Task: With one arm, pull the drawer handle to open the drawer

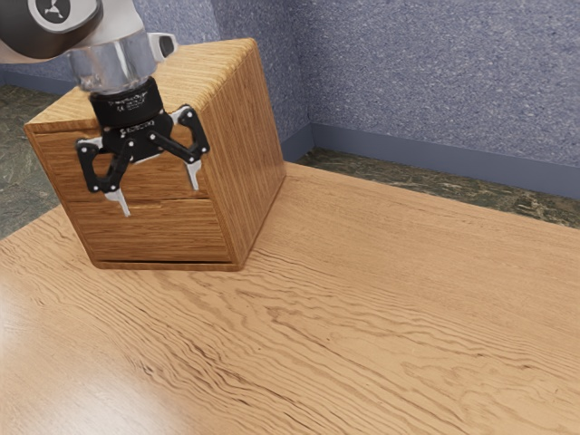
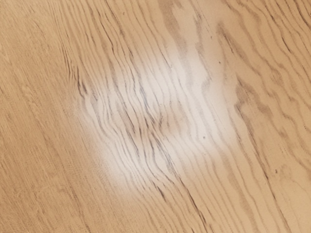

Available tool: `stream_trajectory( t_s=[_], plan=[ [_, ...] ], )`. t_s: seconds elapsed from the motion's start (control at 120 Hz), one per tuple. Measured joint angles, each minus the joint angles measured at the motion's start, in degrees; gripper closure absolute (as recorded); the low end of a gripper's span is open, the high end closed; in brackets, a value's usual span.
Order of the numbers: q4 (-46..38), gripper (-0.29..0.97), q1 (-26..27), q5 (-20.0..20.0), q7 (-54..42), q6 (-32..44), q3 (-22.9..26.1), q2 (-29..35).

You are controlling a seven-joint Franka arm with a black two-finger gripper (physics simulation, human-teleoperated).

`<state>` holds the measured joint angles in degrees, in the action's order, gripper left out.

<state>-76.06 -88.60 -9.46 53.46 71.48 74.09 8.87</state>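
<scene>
Tabletop: broad, light-brown wood-grain tabletop [image 1: 381, 326] across the whole foreground; in the wrist view the same grain [image 2: 252, 160] lies straight below the hand, with a pale patch of glare [image 2: 155, 116] in its middle.
End effector: black two-finger end effector [image 1: 158, 193] with pale metal fingertips [image 1: 122, 206], pointing down at the tabletop; the two fingers are spread wide with nothing between them.
Arm: silver-and-white wrist [image 1: 109, 54] coming in from the exterior view's upper left, directly above the end effector.
Cabinet: box-shaped oak-grain wooden cabinet [image 1: 245, 136] standing on the tabletop at the exterior view's left, just behind the end effector; whether the fingers touch it cannot be told.
Upper drawer: upper drawer front [image 1: 59, 168], flush with the cabinet's face and partly covered by the end effector.
Lower drawer: lower drawer front [image 1: 154, 234] beneath it, also flush, with a thin seam between the two.
Handle: hidden or too faint to make out.
Floor: speckled green-brown carpet [image 1: 471, 181] beyond the tabletop's far edge.
Wall: blue-grey textured wall [image 1: 435, 63] with a darker blue skirting board [image 1: 435, 154] along its foot.
</scene>
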Motion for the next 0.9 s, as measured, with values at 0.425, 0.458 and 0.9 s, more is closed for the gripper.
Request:
stream_trajectory(
  t_s=[0.425, 0.458, 0.9],
  plan=[
    [9.3, 0.03, -7.4, 1.7, 15.3, 6.9, -2.4, 1.3],
    [8.2, 0.03, -10.5, 1.8, 16.1, 8.3, -2.3, 1.5],
    [-11.1, 0.04, -41.2, -33.3, 9.7, 27.3, -6.1, 33.3]
  ],
)
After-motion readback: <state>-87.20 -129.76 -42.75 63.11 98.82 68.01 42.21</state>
